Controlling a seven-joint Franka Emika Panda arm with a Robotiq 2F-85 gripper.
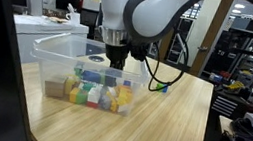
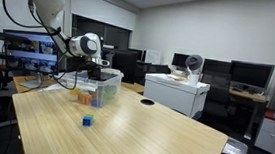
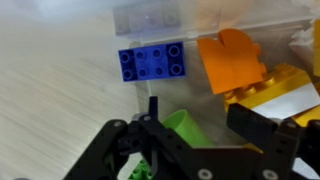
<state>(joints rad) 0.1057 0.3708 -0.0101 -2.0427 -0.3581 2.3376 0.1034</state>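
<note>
Position: end effector (image 1: 115, 63) low over the clear plastic storage bin (image 1: 52, 64) on the light wooden desk (image 1: 164, 127). Jaws spread wide, nothing clamped between them.

Directly beneath, in the wrist view: lime-green plastic toy block (image 3: 186, 128), lying between the two fingers but not pinched. Around it in the bin: blue studded plastic brick (image 3: 152, 62) close to a clear wall, orange rounded plastic block (image 3: 232, 60) just beside it, and yellow plastic block (image 3: 272, 95) touching the orange one. Apart on the desk, in an exterior view: small blue cube (image 2: 87, 121), well clear of the bin.

Recommended handling of the green block, judged from this position:
1. Centre the fingers over the block's curved sides.
2. Align the wrist to grip evenly across those sides to avoid a twisting pinch.
3. Descend straight and slowly; watch for the yellow block crowding the right-hand finger.
4. Stay away from the bin walls, since a nudge likely shifts the light bin on the desk.
5. Close only once both pads bracket the block evenly.
6. Lift vertically until clear of the rim.
</note>
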